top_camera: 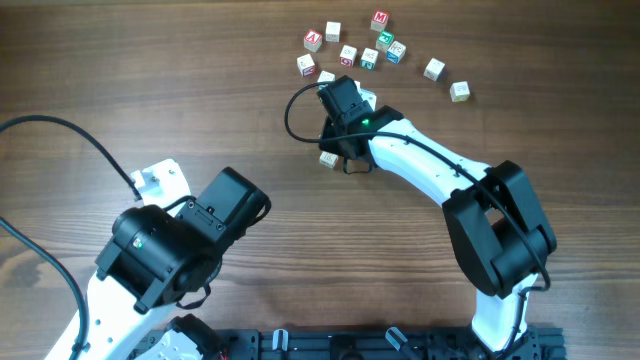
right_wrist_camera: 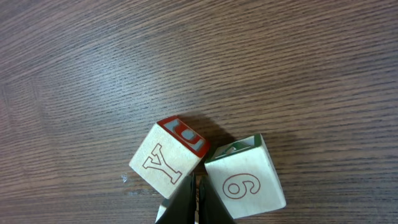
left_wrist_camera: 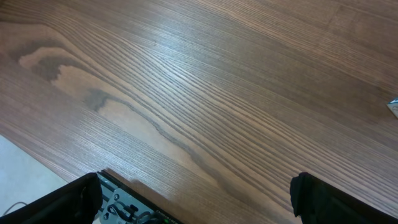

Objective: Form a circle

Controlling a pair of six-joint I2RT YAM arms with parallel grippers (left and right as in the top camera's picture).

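Observation:
Several small pale wooden letter cubes [top_camera: 348, 54] lie scattered in a loose arc at the far middle of the table, and they make no closed circle. My right gripper [top_camera: 335, 95] reaches into the near side of this scatter. In the right wrist view its fingertips [right_wrist_camera: 196, 186] are shut, holding nothing, and wedged between a cube marked Y [right_wrist_camera: 166, 163] with a red side and a cube marked 6 [right_wrist_camera: 245, 180]. My left gripper [left_wrist_camera: 199, 205] hangs open over bare wood at the near left, far from the cubes.
One lone cube [top_camera: 328, 158] lies close beside the right arm's wrist. Two more cubes [top_camera: 459, 90] trail off to the right. A black cable [top_camera: 292, 115] loops left of the right gripper. A black rail [top_camera: 400, 340] runs along the table's front edge.

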